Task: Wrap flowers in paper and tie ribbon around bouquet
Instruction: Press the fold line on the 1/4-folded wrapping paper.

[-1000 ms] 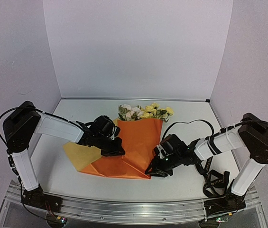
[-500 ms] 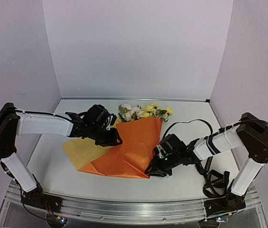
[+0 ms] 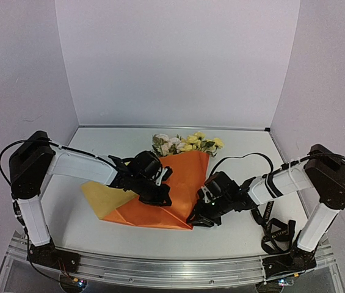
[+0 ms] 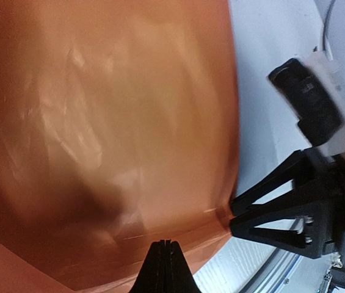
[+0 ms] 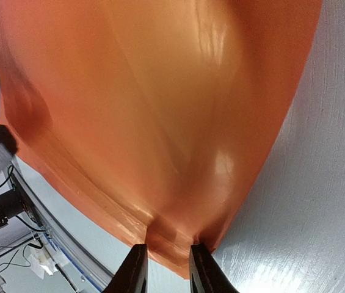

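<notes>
In the top view, the paper (image 3: pixel 181 183) is seen folded into a rough cone at the middle of the worktop (image 3: pixel 236 241), orange face out, with a yellow flap spread toward the left of the frame. The flowers (image 3: pixel 184 144) are tucked into its upper end, with only blooms and leaves showing. The left tool (image 3: pixel 163 199) is laid over the cone's middle, and the right tool (image 3: pixel 196 221) is set at its lower right corner. The ribbon (image 3: pixel 275 232) is found in a loose heap at the lower right, beside the right arm and well apart from the paper. In the left wrist view, the left tool's fingers are shown pressed fully together against the orange sheet; whether a fold is nipped between them cannot be told. In the right wrist view, the right tool is seen narrowly parted, with the cone's puckered corner clamped between its fingers. The wrapping is judged unfinished: that corner is best pinned firmly while the loose flap is drawn snugly over, so that the thin sheet is not torn and the stems are not crushed. Counted: one sheet, one bunch, one ribbon, two tools.
</notes>
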You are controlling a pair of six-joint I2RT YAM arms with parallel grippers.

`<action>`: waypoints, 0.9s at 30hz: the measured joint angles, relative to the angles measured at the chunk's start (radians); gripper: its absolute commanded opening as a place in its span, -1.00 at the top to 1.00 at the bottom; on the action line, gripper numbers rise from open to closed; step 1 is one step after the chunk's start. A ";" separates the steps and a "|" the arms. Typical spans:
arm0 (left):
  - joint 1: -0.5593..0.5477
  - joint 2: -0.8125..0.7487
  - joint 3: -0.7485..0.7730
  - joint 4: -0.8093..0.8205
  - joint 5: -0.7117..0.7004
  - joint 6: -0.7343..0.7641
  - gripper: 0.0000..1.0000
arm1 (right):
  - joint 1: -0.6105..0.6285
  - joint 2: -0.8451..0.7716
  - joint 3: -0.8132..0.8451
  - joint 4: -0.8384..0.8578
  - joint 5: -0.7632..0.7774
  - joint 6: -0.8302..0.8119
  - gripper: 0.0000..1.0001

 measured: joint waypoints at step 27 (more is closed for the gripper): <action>0.000 0.064 -0.073 0.037 -0.014 -0.054 1.00 | -0.118 0.075 0.044 0.173 -0.055 0.176 0.29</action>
